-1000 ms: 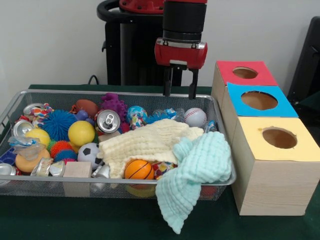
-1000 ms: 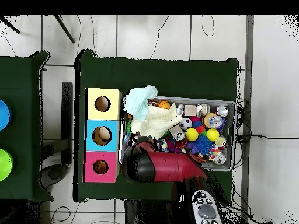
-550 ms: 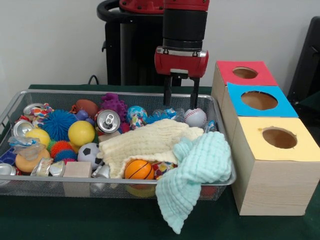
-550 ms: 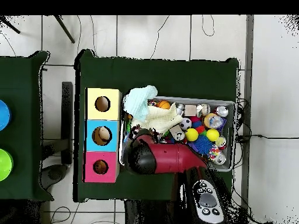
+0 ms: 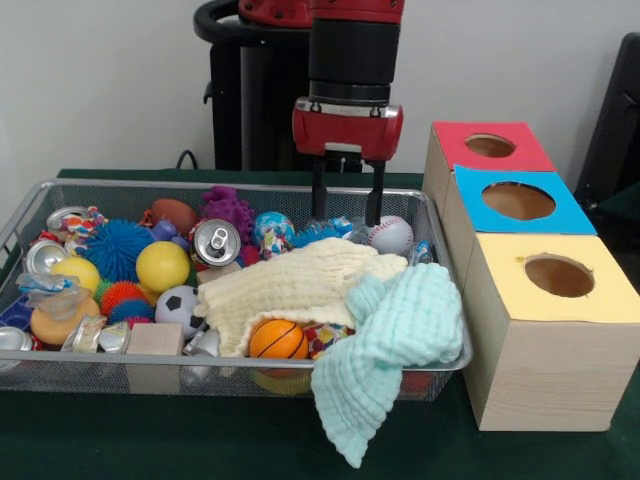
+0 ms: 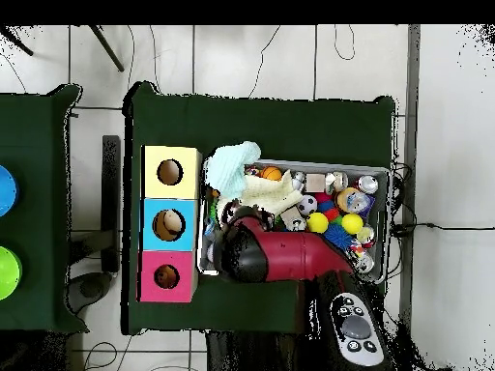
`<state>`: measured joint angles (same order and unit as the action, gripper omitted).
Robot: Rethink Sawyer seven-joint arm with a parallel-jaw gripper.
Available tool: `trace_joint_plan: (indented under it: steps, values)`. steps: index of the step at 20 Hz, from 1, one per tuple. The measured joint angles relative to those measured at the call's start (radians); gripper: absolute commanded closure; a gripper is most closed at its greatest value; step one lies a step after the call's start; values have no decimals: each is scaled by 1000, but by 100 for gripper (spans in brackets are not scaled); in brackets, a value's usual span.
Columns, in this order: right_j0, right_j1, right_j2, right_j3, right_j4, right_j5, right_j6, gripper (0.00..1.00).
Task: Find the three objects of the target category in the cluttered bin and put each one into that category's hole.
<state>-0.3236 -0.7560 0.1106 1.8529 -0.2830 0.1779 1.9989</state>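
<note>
Front: the gripper (image 5: 345, 207) hangs over the wire bin (image 5: 60, 372), jaws spread wide and empty, above the cream cloth (image 5: 290, 283), one finger just beside the baseball (image 5: 390, 235). Overhead: the arm (image 6: 280, 256) hides the gripper; only here the blue box (image 6: 171, 224) shows something in its hole.

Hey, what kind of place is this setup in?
Most likely a robotics lab set up for a sorting test: a wire bin packed with toys, cans and cloths, three wooden boxes with colored tops and round holes, and a robot arm whose open gripper hangs over the bin.
</note>
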Motion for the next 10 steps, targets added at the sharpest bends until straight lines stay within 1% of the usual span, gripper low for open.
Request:
trace_joint_plan:
  steps: [10]
  values:
    - [-25, 15, 2, -31, -32, 0, 0, 0]
